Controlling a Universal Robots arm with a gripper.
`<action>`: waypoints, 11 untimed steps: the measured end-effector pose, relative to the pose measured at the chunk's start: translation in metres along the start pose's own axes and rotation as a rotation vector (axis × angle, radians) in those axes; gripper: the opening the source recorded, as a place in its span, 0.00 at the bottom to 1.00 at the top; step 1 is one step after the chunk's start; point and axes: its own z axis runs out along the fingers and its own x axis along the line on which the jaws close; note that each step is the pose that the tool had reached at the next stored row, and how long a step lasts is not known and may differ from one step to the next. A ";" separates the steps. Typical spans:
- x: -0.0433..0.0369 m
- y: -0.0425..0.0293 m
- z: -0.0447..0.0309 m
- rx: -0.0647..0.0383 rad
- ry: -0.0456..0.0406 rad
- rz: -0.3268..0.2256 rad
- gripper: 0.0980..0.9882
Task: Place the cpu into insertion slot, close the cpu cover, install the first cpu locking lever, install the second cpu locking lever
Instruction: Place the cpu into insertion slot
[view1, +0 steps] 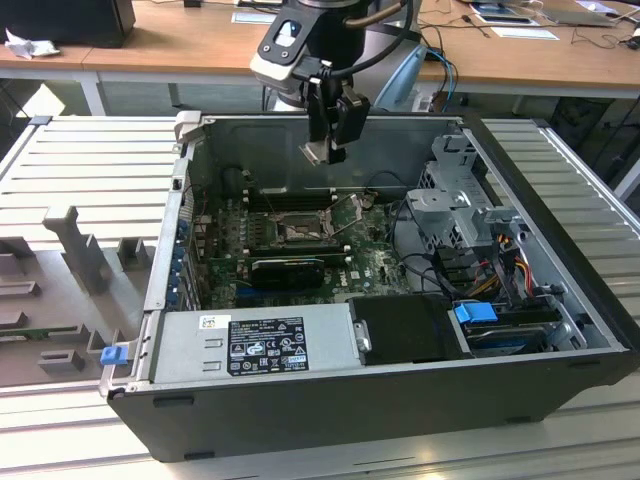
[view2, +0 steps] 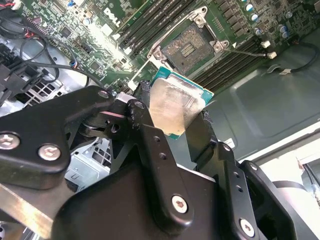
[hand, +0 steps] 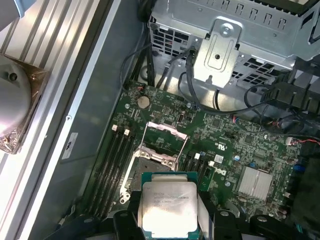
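Confirm that the gripper (view1: 333, 140) is closed on the cpu (hand: 167, 205), clamping its opposite edges, likely to keep it level for seating. The insertion slot (hand: 147, 170) lies below and just ahead of the fingers. Its cpu cover (hand: 165, 129) stands raised, leaving the socket exposed.

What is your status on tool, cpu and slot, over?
Tool shut on the cpu, held above the board. Insertion slot bare, cpu cover raised. Nothing seen blocking it.
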 end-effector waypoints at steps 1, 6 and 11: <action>0.0000 0.0000 0.0000 0.000 -0.0001 0.001 0.48; 0.0000 0.0000 0.0006 0.000 -0.0010 0.014 0.48; 0.0000 -0.0001 0.0013 -0.001 -0.0022 0.027 0.48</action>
